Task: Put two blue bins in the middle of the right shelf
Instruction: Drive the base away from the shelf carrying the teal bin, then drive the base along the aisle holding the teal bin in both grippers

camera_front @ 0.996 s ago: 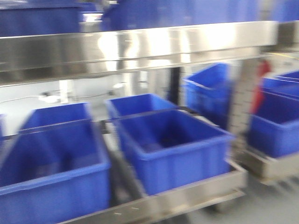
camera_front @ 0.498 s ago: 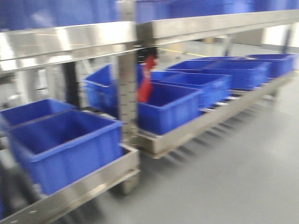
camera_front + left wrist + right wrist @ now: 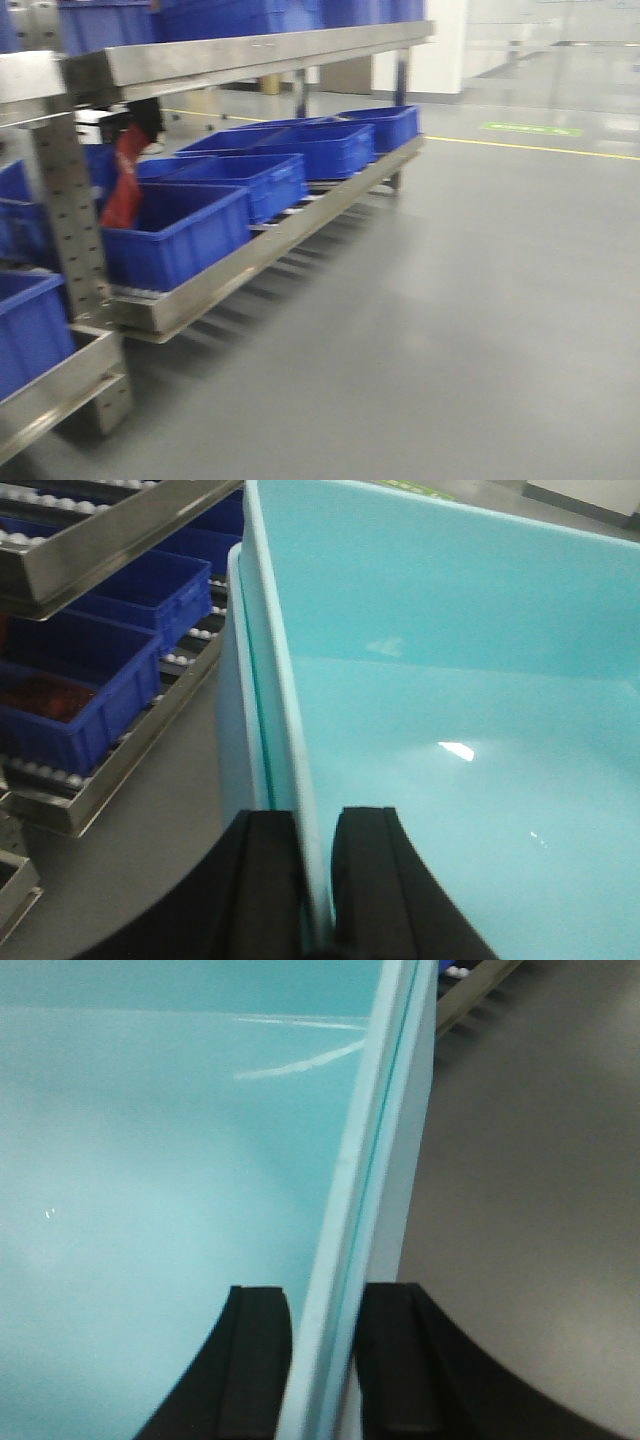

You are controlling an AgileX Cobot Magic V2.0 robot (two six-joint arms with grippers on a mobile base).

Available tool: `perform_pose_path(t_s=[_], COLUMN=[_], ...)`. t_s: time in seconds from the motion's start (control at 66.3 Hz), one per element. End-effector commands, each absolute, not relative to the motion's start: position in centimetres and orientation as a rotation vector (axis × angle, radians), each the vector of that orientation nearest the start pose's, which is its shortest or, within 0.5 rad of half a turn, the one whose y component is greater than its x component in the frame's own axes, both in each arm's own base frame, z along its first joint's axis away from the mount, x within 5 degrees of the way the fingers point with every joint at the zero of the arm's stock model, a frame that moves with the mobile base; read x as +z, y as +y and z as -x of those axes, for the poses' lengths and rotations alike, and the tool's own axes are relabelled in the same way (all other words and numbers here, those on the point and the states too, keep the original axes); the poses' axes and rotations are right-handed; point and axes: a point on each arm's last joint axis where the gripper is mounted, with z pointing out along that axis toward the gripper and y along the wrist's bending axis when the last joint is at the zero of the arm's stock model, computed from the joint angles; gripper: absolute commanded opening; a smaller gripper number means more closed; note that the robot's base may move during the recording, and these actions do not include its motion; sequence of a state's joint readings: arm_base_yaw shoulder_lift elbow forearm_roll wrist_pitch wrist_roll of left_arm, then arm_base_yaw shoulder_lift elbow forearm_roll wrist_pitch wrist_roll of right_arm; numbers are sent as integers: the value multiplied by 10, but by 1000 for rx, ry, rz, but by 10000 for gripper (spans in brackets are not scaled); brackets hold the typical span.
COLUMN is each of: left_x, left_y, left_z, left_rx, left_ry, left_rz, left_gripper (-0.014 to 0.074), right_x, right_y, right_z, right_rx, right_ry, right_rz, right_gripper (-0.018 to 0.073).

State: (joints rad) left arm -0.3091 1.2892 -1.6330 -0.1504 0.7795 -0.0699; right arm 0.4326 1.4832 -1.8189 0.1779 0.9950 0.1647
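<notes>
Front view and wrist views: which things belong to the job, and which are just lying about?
Job: pale blue bins; left gripper and right gripper, shut on their rims; steel rack, tier unclear.
Lying about: dark blue bins, red item, green floor mark.

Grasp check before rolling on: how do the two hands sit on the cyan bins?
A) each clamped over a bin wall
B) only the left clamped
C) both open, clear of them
A: left hand and right hand each pinch a wall of the cyan bins between the fingers.
</notes>
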Motion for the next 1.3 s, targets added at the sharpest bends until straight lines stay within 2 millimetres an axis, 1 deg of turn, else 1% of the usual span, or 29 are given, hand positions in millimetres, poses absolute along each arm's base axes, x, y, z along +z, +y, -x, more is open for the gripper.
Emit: perform_pose_path(t_s=[0.0,1.282], left_x=[514,514], left_y=[-91,-91], left_z=[-241,-241], left_rx=[-484,-484], left_ry=[1825,1825], left_rz=[-193,-193], left_gripper=[-111,-111], right_x=[500,500], right_y=[144,144], right_z=[-270,-270], right_rx=[639,639], right_ry=[2038,2038], right_rz=[274,274], right_gripper=[-153,-153])
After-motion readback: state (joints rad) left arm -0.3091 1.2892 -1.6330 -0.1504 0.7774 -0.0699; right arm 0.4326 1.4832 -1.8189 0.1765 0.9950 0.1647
